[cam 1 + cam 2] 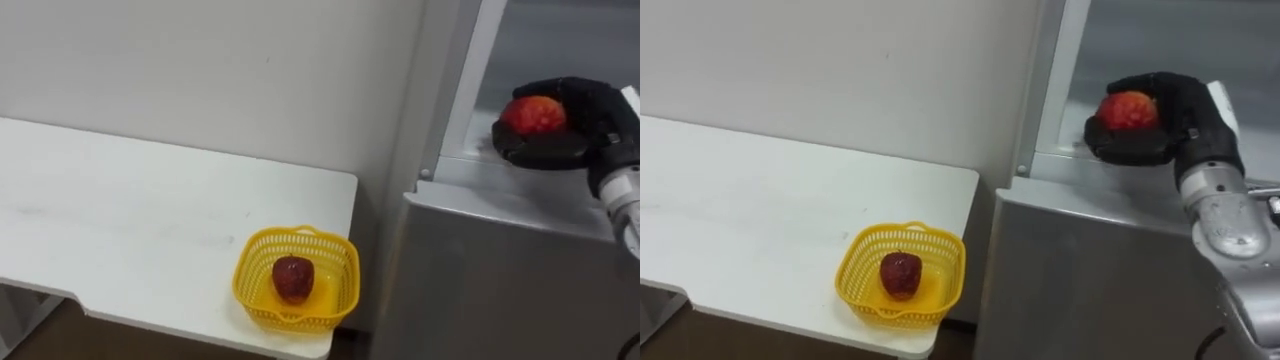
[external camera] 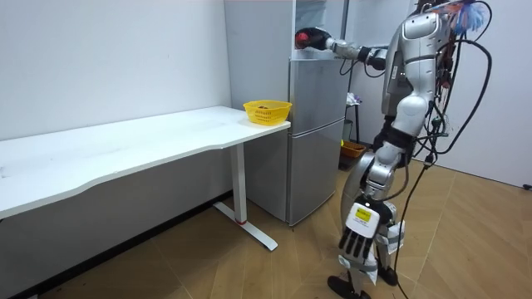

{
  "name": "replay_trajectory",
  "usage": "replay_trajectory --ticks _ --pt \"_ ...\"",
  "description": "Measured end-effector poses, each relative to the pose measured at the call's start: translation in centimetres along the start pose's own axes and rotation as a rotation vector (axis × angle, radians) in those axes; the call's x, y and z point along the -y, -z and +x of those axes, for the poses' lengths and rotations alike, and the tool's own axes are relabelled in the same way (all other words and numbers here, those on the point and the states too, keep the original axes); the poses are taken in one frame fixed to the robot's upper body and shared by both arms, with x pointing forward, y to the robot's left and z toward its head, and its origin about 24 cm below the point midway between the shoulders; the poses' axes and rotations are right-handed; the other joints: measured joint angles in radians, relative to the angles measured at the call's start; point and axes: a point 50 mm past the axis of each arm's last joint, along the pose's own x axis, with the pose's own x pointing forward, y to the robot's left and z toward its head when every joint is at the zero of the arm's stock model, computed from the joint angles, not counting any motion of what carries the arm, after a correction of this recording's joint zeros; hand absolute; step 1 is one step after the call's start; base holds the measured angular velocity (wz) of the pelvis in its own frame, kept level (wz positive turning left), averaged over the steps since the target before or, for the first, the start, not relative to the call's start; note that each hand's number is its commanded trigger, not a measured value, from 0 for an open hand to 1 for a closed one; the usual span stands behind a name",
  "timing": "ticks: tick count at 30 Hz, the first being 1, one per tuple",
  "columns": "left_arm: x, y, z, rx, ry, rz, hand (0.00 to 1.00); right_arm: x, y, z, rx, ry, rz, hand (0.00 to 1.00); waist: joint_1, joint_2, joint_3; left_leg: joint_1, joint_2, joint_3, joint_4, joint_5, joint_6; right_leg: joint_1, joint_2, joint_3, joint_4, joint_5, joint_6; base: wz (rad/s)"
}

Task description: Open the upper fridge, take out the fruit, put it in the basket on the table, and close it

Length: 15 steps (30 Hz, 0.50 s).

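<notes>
My right hand (image 1: 592, 108) reaches out at the front edge of the open upper fridge compartment (image 1: 560, 40), fingers curled round a red-orange apple (image 1: 533, 115). The room view has that hand (image 2: 312, 37) held out over the top of the lower fridge door. A yellow basket (image 1: 285, 318) stands at the near right corner of the white table (image 1: 120, 220), with a dark red fruit (image 1: 293, 278) lying in it. My left hand (image 2: 356, 242) hangs at my side with straight fingers, holding nothing.
The grey fridge (image 2: 316, 133) stands right beside the table's end, its lower door (image 1: 500, 270) closed. I stand on the wooden floor in front of the fridge. A white wall (image 1: 250, 70) runs behind the table.
</notes>
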Motion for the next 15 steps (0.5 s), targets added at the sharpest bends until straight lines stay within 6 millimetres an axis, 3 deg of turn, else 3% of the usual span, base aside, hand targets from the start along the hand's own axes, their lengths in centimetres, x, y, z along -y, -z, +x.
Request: replay_trajectory --ticks 9,15 --pt "1.1 -0.2 0.1 0.024 0.021 -0.023 0.00 -0.5 -5.8 -3.6 0.351 0.111 -0.023 1.00 -0.005 0.027 0.0146 0.040 0.012 0.040 -0.019 -0.006 0.000 0.015 0.005 0.045 0.000 0.000 0.000 -0.15" --pt "1.8 0.3 0.1 0.016 0.057 -0.025 0.00 -0.7 -8.5 -5.4 0.527 0.154 -0.065 1.00 -0.012 0.045 0.0063 0.080 0.013 0.060 -0.036 -0.006 0.000 0.040 0.004 0.062 0.000 -0.001 0.002 -0.10"
